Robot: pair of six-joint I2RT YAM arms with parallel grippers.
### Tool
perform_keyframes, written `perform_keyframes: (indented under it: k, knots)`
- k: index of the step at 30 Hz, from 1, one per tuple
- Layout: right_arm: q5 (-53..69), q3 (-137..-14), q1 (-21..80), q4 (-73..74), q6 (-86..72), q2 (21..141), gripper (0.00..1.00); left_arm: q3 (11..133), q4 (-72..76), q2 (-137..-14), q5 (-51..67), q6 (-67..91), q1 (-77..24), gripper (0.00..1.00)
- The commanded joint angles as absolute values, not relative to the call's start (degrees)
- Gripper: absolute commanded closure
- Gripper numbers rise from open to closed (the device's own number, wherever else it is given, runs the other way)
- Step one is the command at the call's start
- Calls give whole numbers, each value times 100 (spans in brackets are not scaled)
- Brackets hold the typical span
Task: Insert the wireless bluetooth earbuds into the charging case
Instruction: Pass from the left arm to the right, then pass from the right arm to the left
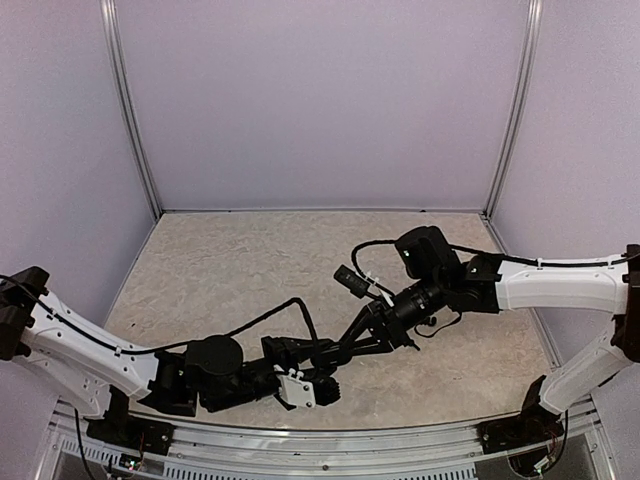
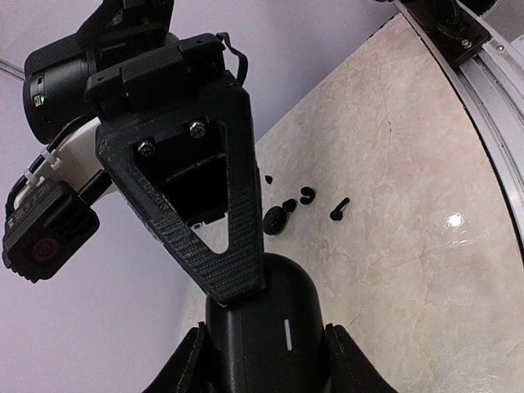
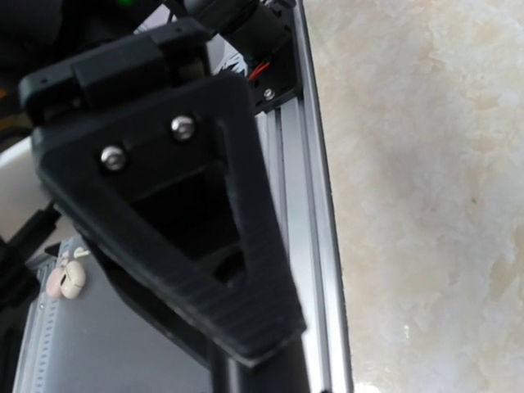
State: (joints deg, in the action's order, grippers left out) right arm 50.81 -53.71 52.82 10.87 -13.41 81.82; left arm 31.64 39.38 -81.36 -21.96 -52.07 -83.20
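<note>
Left gripper [image 2: 268, 370] noted clamped on the charging case [image 2: 278, 327], one finger pressed to each flank. Case is held near the middle of the table's [image 2: 409, 262] front edge, a pale bar mark showing on its face.

Right gripper [image 1: 340, 352] is brought in from the right. One ribbed triangular finger [image 2: 233, 246] is laid with its tip against the case's top. Its other finger is hidden, so no grip can be told.

Earbuds [image 2: 278, 218] are seen loose on the table right of that finger, a scatter of small black pieces apart from the case.
</note>
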Motion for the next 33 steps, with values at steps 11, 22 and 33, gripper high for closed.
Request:
perform_keyframes:
  k: [11,22,33]
  knots:
    - [5003,-5699,5214,824,-1179,7865,89,2825,5053,-7496,-2827,-4545,-8343,12]
    - [4291,-6062,4763,211,-741,7112,89,2793,4545,-5936,-2059,-1962,-7639,1]
    - [4772,-6178,4788,-725,-581,7126,87,3256,3886,-5652,197,-227,-6942,11]
